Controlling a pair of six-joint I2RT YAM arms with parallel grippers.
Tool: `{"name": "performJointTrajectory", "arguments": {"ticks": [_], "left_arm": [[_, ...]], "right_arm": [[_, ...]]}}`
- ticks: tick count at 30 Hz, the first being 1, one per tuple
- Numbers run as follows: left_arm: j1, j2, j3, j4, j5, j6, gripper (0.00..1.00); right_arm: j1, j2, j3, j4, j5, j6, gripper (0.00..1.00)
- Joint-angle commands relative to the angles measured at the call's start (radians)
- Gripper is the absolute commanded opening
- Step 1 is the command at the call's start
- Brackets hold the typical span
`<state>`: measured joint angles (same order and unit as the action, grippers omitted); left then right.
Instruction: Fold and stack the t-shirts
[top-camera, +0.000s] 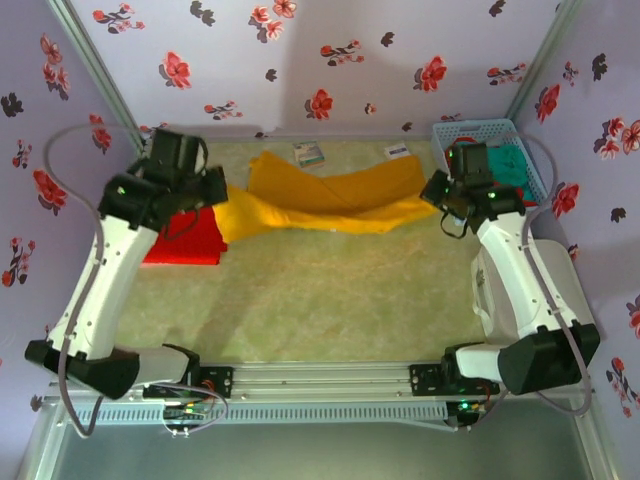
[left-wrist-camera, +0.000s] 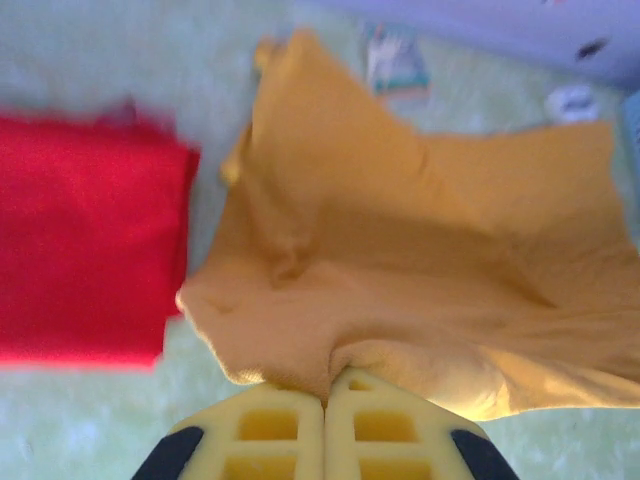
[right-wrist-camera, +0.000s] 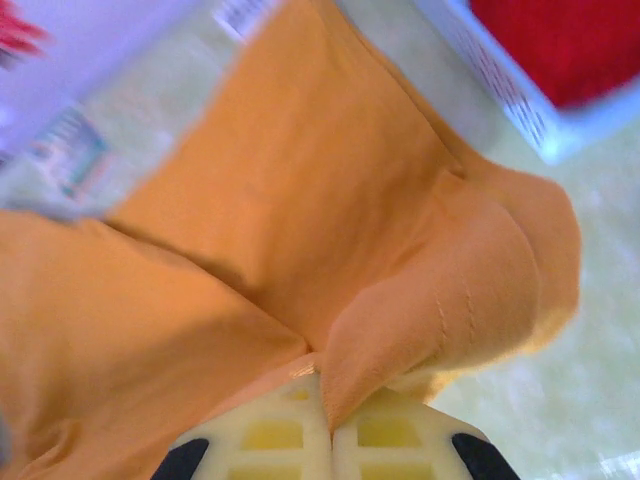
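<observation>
A mustard-yellow t-shirt (top-camera: 320, 198) hangs stretched between both arms across the back of the table, folded lengthwise. My left gripper (top-camera: 216, 205) is shut on its left end; in the left wrist view the cloth (left-wrist-camera: 400, 270) bunches between the closed fingers (left-wrist-camera: 270, 430). My right gripper (top-camera: 436, 196) is shut on its right end, the fabric (right-wrist-camera: 330, 230) pinched at the fingertips (right-wrist-camera: 390, 435). A folded red t-shirt (top-camera: 186, 240) lies flat at the left, also seen as the red t-shirt (left-wrist-camera: 85, 240). Teal (top-camera: 515, 163) and red cloth (right-wrist-camera: 570, 40) sit in the basket.
A blue mesh basket (top-camera: 478, 130) stands at the back right corner. Two small printed cards (top-camera: 309, 153) (top-camera: 397, 152) lie near the back wall. Flowered walls enclose the table on three sides. Pale green table surface (top-camera: 320, 300) stretches in front of the shirt.
</observation>
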<state>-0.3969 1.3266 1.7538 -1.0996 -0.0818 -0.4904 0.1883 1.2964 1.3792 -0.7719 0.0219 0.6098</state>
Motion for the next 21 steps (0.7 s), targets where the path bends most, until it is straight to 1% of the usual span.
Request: {"name": "performJointTrajectory", "arguments": {"ticks": [1,4,5,6,7,10,13,15,18,21], "left_arm": [[0.009,0.046,0.255,-0.116,-0.025,0.174,0.0],[0.01,0.07,0.455,-0.14,-0.035,0.241,0.0],[0.01,0.069,0.503,-0.142,-0.035,0.265,0.0],[0.009,0.063,0.535,-0.137,-0.031,0.283,0.0],[0.01,0.048,0.551,-0.125,-0.023,0.31,0.0],[0.009,-0.029,0.523,-0.056,-0.002,0.371,0.0],[0.008,-0.11,0.483,0.008,0.06,0.413,0.0],[0.009,-0.155,0.472,0.04,0.082,0.426,0.0],[0.009,-0.2,0.503,0.058,0.126,0.438,0.0],[0.009,-0.23,0.552,0.07,0.195,0.409,0.0]], "right_arm": [[0.002,0.01,0.124,0.038,-0.042,-0.08,0.0],[0.003,-0.006,0.185,0.109,-0.104,-0.109,0.0],[0.004,-0.013,0.206,0.133,-0.165,-0.156,0.0],[0.012,-0.022,0.225,0.143,-0.186,-0.192,0.0],[0.02,-0.038,0.243,0.136,-0.157,-0.209,0.0],[0.025,-0.111,0.245,0.167,-0.109,-0.246,0.0],[0.025,-0.196,0.227,0.215,-0.116,-0.276,0.0],[0.025,-0.255,0.201,0.265,-0.132,-0.293,0.0],[0.026,-0.339,0.167,0.318,-0.148,-0.297,0.0],[0.026,-0.416,0.136,0.36,-0.18,-0.307,0.0]]}}
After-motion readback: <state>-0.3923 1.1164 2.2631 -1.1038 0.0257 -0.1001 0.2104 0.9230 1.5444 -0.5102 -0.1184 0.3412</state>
